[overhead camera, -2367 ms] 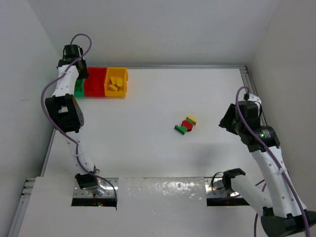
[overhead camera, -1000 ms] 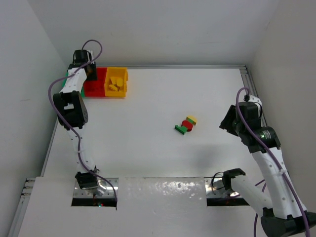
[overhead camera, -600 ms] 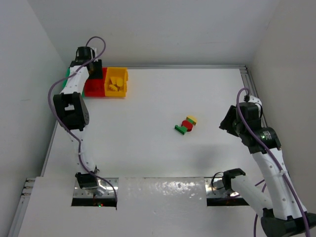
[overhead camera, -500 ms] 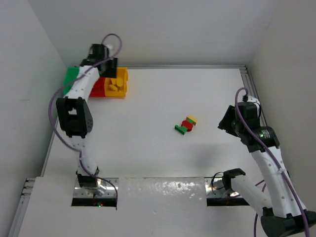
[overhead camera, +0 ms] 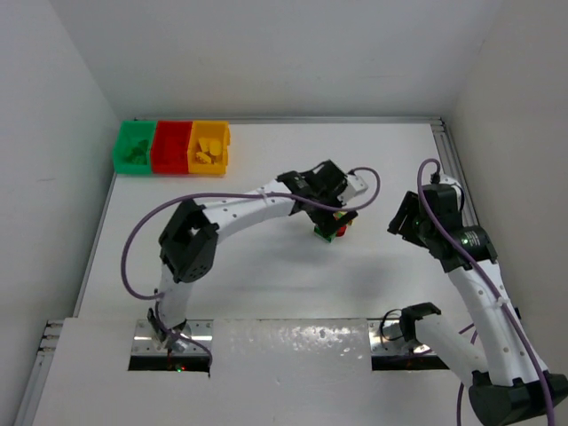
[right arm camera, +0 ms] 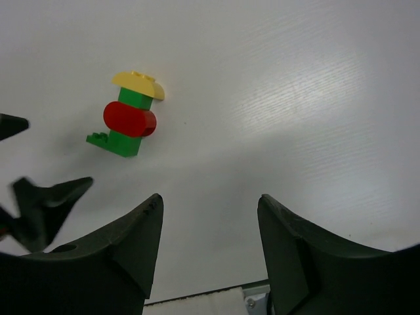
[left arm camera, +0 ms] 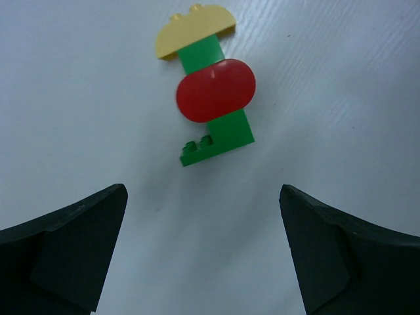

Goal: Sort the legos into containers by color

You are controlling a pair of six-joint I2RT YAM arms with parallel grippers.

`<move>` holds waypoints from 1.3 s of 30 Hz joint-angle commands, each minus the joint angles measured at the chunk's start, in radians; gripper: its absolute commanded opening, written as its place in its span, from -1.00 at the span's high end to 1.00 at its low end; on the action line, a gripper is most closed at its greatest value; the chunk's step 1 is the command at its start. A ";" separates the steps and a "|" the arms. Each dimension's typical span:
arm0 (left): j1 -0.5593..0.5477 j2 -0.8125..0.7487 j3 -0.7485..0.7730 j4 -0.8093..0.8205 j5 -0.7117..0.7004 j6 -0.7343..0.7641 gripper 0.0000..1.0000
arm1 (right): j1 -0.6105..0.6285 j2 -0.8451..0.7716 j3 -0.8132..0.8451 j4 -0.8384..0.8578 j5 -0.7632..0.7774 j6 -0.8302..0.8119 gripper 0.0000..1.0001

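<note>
Three legos sit stuck together mid-table: a yellow half-round (left arm camera: 195, 29), a red oval (left arm camera: 215, 90) and a green piece (left arm camera: 216, 131). They also show in the right wrist view, the yellow lego (right arm camera: 138, 83) above the red lego (right arm camera: 129, 119) and the green lego (right arm camera: 115, 142). My left gripper (left arm camera: 202, 190) hangs just over the cluster (overhead camera: 330, 232), jaws wide open and empty. My right gripper (right arm camera: 210, 200) is open and empty, off to the cluster's right (overhead camera: 401, 217). The containers stand at the far left corner: green (overhead camera: 135, 146), red (overhead camera: 170, 146) and yellow (overhead camera: 209, 146), the green and yellow ones with bricks inside.
The left arm (overhead camera: 240, 209) stretches diagonally across the middle of the table. A metal rail (overhead camera: 441, 151) runs along the right edge by the wall. The left gripper's dark fingers (right arm camera: 46, 197) show at the left of the right wrist view.
The left arm swung from over the containers at the far left across to the lego cluster in the middle, and its gripper opened wide. The right arm barely shifted.
</note>
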 commanded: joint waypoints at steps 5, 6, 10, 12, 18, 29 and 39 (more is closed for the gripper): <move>-0.066 0.209 0.126 -0.002 -0.215 -0.058 -1.00 | 0.005 -0.024 -0.005 -0.002 0.011 0.008 -0.19; -0.066 0.236 0.146 0.001 -0.213 -0.063 -1.00 | 0.005 -0.026 -0.008 -0.005 0.012 0.008 -0.19; -0.069 0.256 0.156 0.062 -0.183 -0.092 -1.00 | 0.005 -0.035 -0.019 0.001 0.014 0.013 -0.19; -0.069 0.276 0.169 0.077 -0.195 -0.101 -1.00 | 0.005 -0.035 -0.021 -0.001 0.014 0.013 -0.19; -0.069 0.330 0.188 0.101 -0.212 -0.124 -1.00 | 0.005 -0.030 -0.011 -0.001 0.023 0.008 -0.19; -0.069 0.298 0.148 0.097 -0.193 -0.150 -0.55 | 0.005 -0.029 -0.008 -0.002 0.029 0.001 -0.19; -0.069 0.309 0.139 0.052 -0.180 -0.181 -0.15 | 0.005 -0.026 0.018 -0.013 0.041 -0.011 -0.19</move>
